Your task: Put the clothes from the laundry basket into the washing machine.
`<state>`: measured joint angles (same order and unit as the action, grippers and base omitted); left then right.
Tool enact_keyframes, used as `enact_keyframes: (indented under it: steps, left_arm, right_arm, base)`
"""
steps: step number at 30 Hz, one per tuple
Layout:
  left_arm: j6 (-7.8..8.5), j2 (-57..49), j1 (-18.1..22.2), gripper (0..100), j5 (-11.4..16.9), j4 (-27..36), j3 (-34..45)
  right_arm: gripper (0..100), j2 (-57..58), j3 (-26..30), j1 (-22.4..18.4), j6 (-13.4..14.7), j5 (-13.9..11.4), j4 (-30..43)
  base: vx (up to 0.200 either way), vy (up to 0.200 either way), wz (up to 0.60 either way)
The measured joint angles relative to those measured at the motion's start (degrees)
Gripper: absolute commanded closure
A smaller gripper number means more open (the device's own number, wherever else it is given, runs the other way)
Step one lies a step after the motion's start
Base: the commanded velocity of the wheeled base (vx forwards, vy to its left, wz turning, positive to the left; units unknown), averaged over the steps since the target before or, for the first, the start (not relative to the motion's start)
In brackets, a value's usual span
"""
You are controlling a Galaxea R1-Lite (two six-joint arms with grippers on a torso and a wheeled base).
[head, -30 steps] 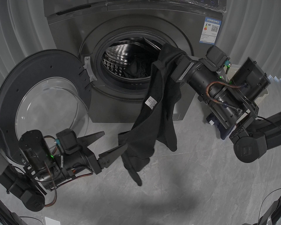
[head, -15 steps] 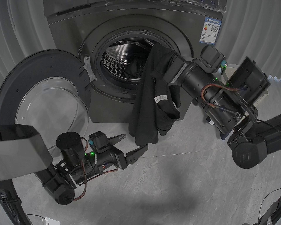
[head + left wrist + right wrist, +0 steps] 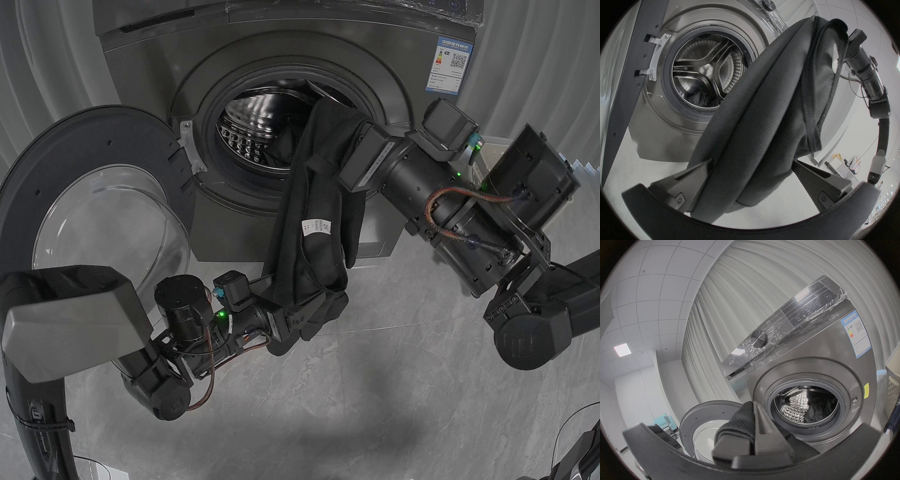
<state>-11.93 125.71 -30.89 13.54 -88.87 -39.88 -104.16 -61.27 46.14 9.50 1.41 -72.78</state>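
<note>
One black garment at washing machine mouth, right claw clamping it, left claw spread around fold.

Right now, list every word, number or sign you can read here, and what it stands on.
Blue-and-white sticker on the grey front-loading washing machine: coloured bars and a square code, print too small to read.
White tag on the black hanging garment: ZH, smaller marks too blurred.
Film-covered control panel: AUX; symbols and other lettering too small.
Small yellow sticker on the machine's front: unreadable.
ZH and AUX can be quoted with confidence.
</note>
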Motion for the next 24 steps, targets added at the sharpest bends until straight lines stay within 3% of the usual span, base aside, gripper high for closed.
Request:
enact_keyframes:
  steps: [9,24]
  left_arm:
    - [0.77,4.3,0.5,0,-2.63,0.18,-6.95]
    - [0.74,8.13,0.63,0,-2.9,0.49,-14.73]
  right_arm:
    - [100,-0.26,0.05,2.32,0.88,0.0,-0.24]
    - [100,-0.02,3.5,4.11,1.67,0.0,-0.63]
  base:
    - [0.0,0.0,0.0]
    - [0.0,0.0,0.0]
